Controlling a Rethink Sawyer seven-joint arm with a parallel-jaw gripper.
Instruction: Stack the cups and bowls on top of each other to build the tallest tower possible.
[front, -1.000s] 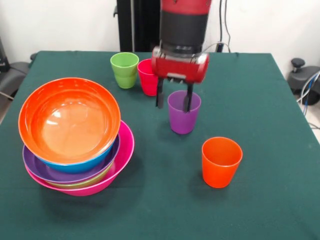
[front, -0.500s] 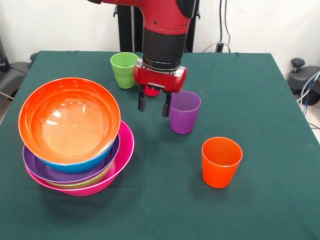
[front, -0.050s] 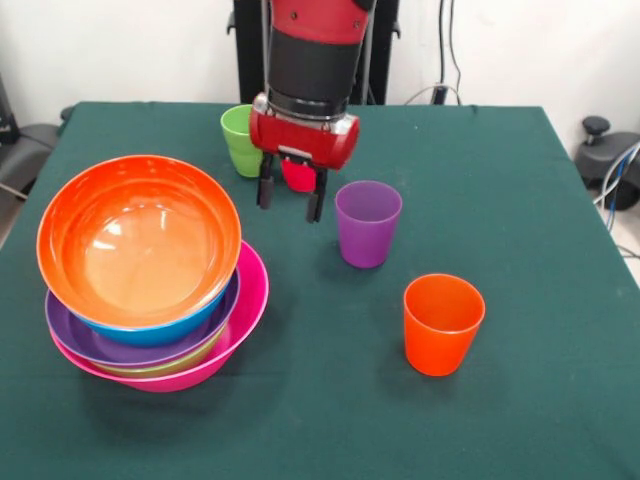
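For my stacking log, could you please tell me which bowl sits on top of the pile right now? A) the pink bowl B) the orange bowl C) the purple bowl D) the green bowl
B: the orange bowl is uppermost and tilted toward the camera, resting in the blue bowl, with the purple bowl and the pink bowl beneath it.

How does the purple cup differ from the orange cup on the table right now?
The purple plastic tumbler stands farther back, just beside the tool; the orange plastic tumbler stands nearer the camera, clear of it. In this view the purple one looks slightly smaller than the orange one. Both are upright, empty, and sitting apart on the green tablecloth.
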